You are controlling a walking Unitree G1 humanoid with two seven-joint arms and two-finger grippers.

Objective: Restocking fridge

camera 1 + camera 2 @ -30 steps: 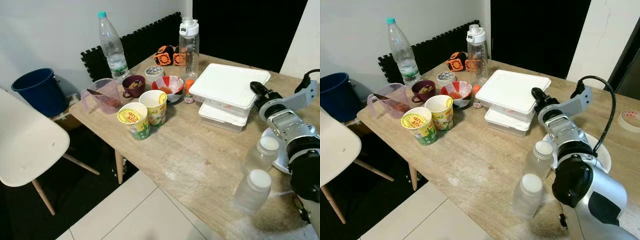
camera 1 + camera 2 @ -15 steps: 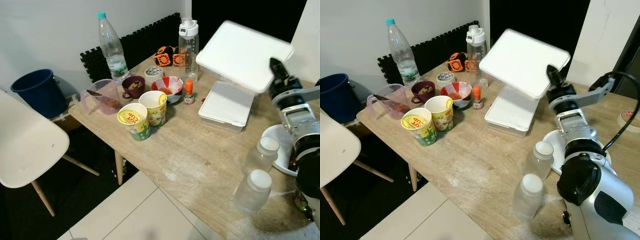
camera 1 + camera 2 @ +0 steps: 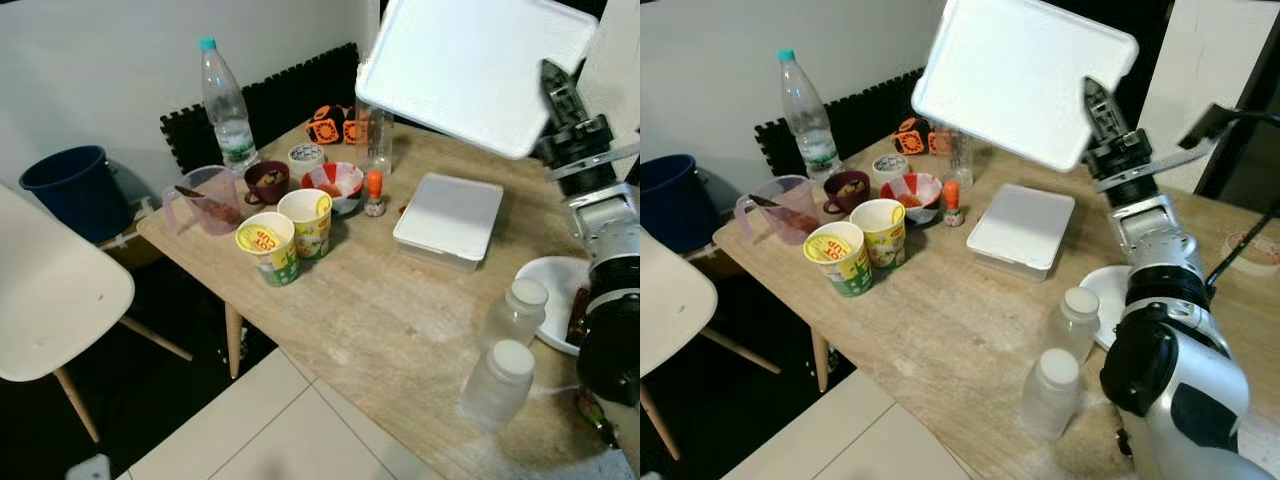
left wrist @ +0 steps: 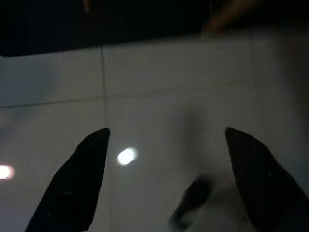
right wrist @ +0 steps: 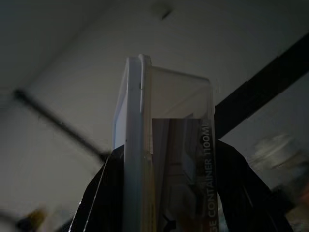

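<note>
My right gripper [image 3: 557, 92] is shut on the edge of a flat white plastic container [image 3: 470, 68] and holds it tilted high above the table. The right wrist view looks along the container [image 5: 166, 140], its label between the two black fingers [image 5: 104, 193]. A second white container [image 3: 450, 214] lies flat on the wooden table [image 3: 380, 310] below it. My left gripper [image 4: 166, 133] hangs idle over white floor tiles, fingers spread wide and nothing between them.
Two instant-noodle cups [image 3: 268, 245], a pink jug [image 3: 200, 196], bowls, an orange-capped little bottle [image 3: 373, 192] and a water bottle [image 3: 222, 100] crowd the table's far left. Two white-capped jars [image 3: 515, 310] and a plate [image 3: 550, 290] are near my right arm. A white chair [image 3: 50, 290] and a blue bucket [image 3: 65, 185] stand on the left.
My right gripper has raised the upper white container from the stack to well above the table, tilting it. The lower container stayed on the table.
</note>
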